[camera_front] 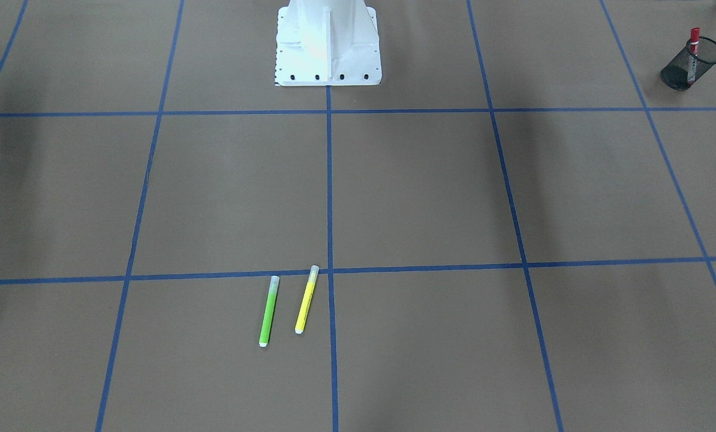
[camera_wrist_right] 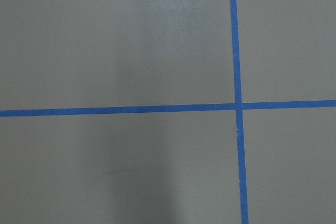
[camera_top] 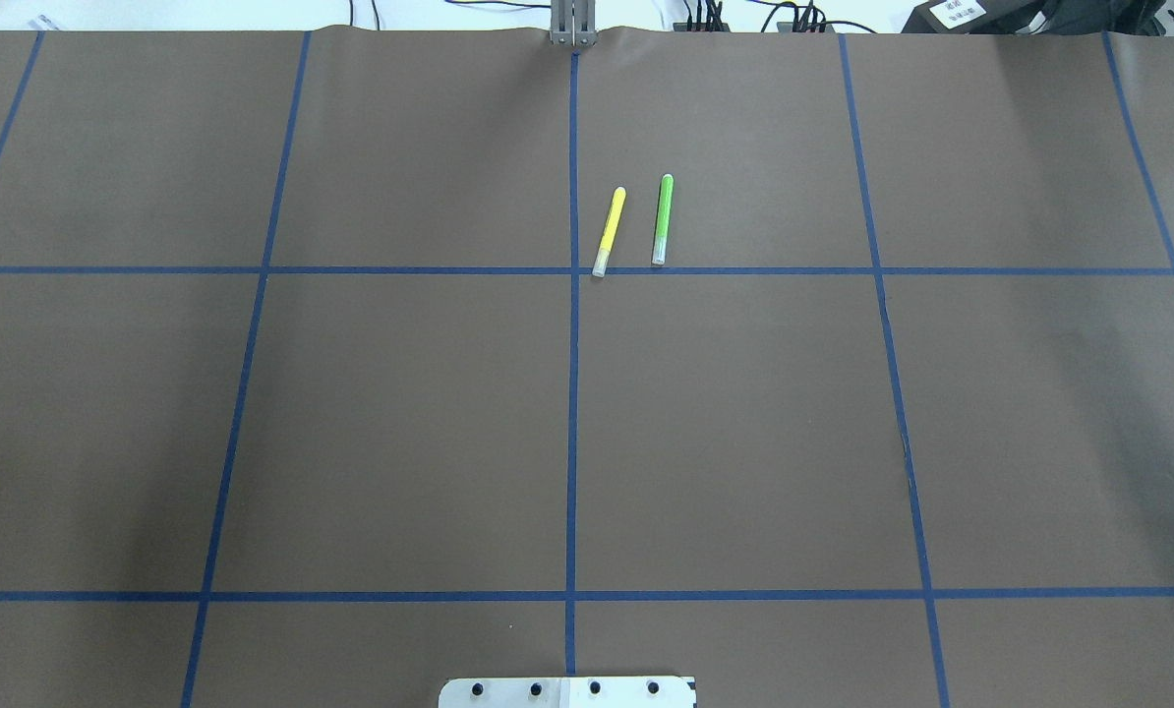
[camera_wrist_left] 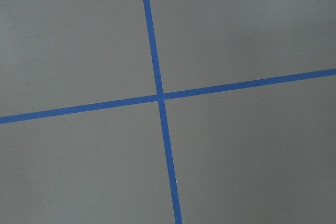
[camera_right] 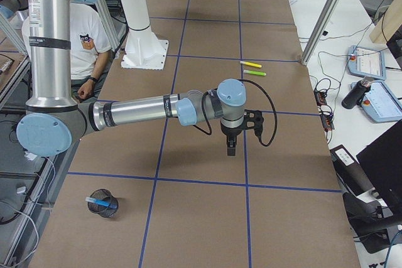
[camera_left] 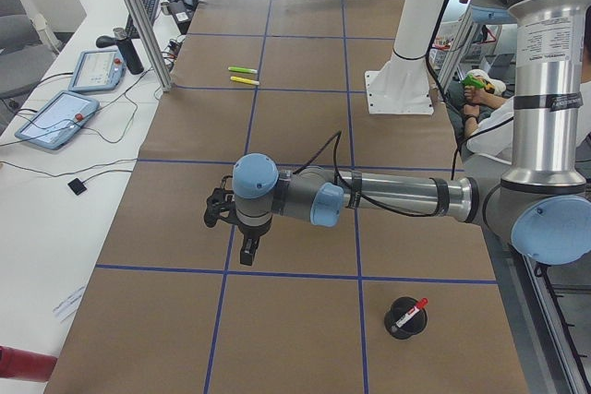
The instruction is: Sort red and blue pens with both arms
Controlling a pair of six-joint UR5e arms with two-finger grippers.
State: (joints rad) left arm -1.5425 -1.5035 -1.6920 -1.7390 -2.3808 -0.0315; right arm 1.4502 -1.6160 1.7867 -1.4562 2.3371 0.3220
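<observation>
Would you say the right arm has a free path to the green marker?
Probably yes: the green marker lies flat in the open, apart from the yellow marker, and nothing stands between it and the right hand.

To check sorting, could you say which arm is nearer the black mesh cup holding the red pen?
Left: the left gripper hangs near the black mesh cup, the right gripper far off.
</observation>
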